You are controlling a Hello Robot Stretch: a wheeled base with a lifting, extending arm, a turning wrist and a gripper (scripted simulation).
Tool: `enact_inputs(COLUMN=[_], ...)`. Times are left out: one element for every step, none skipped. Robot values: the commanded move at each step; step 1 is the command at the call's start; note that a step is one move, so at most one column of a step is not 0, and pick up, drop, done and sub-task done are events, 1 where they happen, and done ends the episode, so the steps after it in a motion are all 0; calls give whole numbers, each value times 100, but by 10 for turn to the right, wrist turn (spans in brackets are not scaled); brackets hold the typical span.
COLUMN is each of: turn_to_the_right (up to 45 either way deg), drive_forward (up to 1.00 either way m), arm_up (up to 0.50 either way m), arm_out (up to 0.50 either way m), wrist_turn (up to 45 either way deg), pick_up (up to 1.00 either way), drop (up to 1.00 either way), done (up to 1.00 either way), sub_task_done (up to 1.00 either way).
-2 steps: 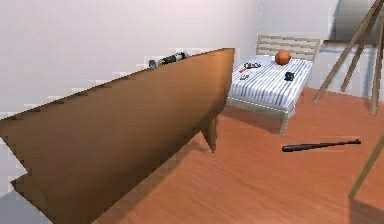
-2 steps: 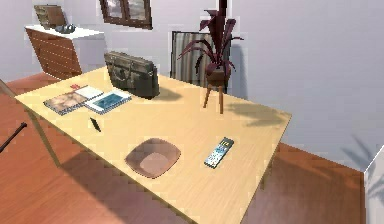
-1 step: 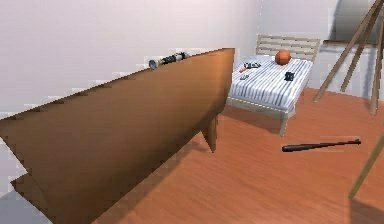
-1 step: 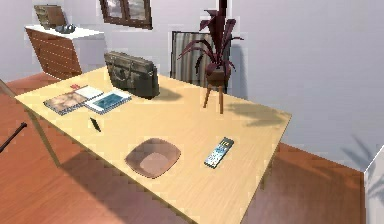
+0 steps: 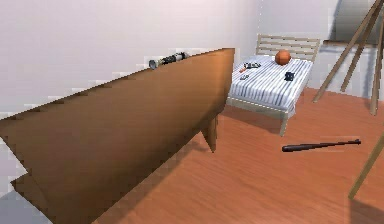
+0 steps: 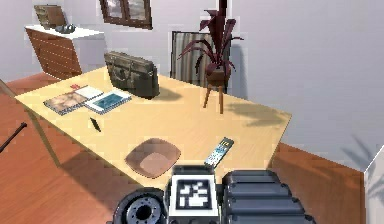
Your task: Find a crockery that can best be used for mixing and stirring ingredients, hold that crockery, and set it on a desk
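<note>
A shallow brown bowl point(image 6: 155, 155) lies on the light wooden desk point(image 6: 255, 122), near its front edge. Just below the bowl, at the arm side view's bottom edge, sits the gripper's dark body point(image 6: 140, 207), on both sides of a white square with black marks point(image 6: 195, 195). Its far end cannot be made out, so I cannot tell whether it holds anything. In the forward view the desk point(image 5: 120, 130) shows only as a leg at the right edge.
On the desk lie a remote point(image 6: 218, 152), a pen point(image 6: 95, 124), books point(image 6: 85, 99), a dark case point(image 6: 132, 73) and a potted plant point(image 6: 216, 60). A dresser point(image 6: 60, 48) stands behind. Ahead are a bed point(image 5: 268, 85) with an orange ball point(image 5: 283, 57), a bat point(image 5: 320, 146) on the floor and an easel point(image 5: 362, 50).
</note>
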Motion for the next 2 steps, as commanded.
enact_inputs(turn_to_the_right=[0,0], drive_forward=[0,0], arm_up=[0,0], arm_out=[26,0], wrist_turn=[0,450], pick_up=[0,0], drop=[0,0], done=[0,0], sub_task_done=[0,0])
